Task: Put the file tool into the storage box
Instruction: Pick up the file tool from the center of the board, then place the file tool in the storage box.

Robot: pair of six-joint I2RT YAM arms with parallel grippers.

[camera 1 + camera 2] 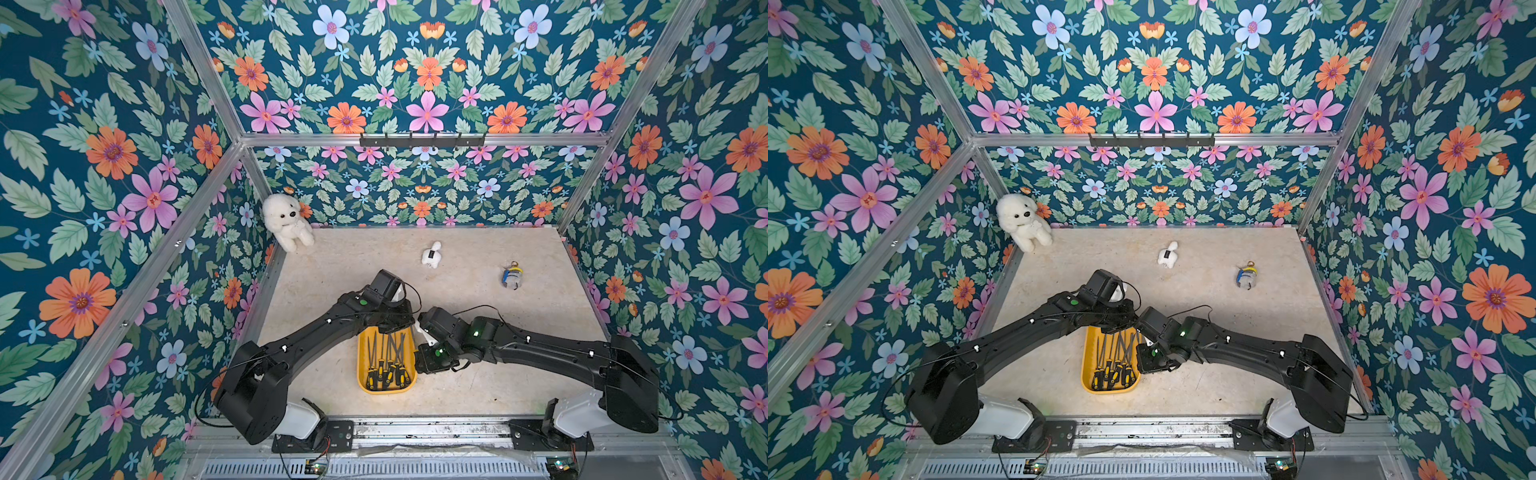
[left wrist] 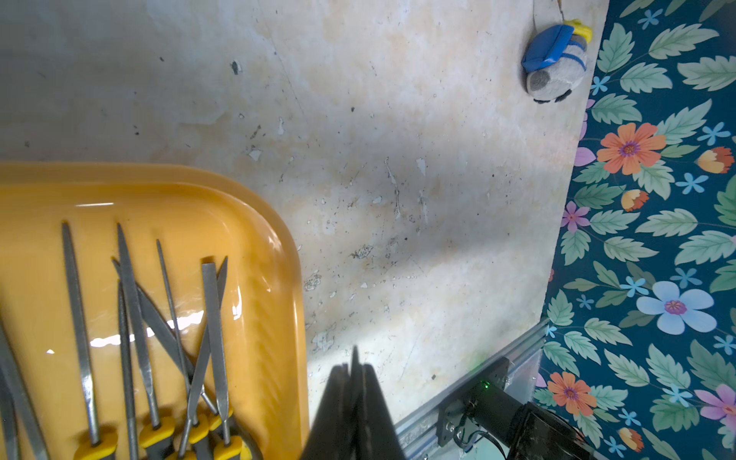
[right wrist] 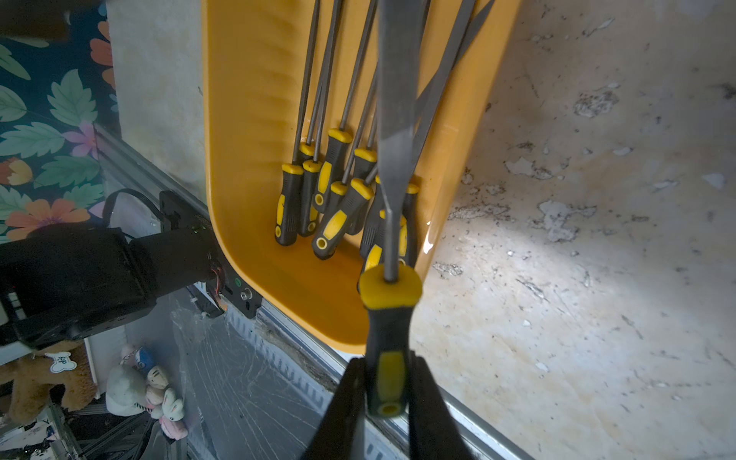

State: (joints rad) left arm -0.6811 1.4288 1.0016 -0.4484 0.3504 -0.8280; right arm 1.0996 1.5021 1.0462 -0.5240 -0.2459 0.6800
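Nearest, by the aluminium base rail (image 1: pixel 415 428): right end effector (image 3: pixel 388 360) just off the near right corner of the shallow yellow plastic tray (image 3: pixel 247 131), the black-and-yellow handle of a flat steel file (image 3: pixel 394 151) between its jaws. Stands only slightly parted, one jaw close on each side of that handle; cannot tell whether pinching or loose, given the blur on the handle. Carries the blade pointing away from the end effector, above the tray's right side, long axis roughly along the tray's length and much in line with the heap of matching files (image 3: pixel 338 191) inside, handles at the tray's near end. Looks like the last step of placing: a release and a short drop. Worth watching the handle end, hanging close to the right rim and liable to land on it rather than within.

Farther along that right rim, toward the tray's far end: left end effector (image 2: pixel 353 370), pressed fully closed on nothing, over bare bench. Leaves the right arm as the one nearer the file and in charge of it.

Underneath, a beige marbled bench (image 1: pixel 478 395), scuffed and flaking. Beyond the tray's far end, well apart from it: small white plush toy (image 1: pixel 432 254), grey-and-blue plush keyring (image 1: pixel 512 276), and, in the far left corner, a large white plush dog (image 1: pixel 286 222). All round, teal floral wall panels (image 1: pixel 415 195) in aluminium framing, a black hook rail (image 1: pixel 422 140) high on the back wall.
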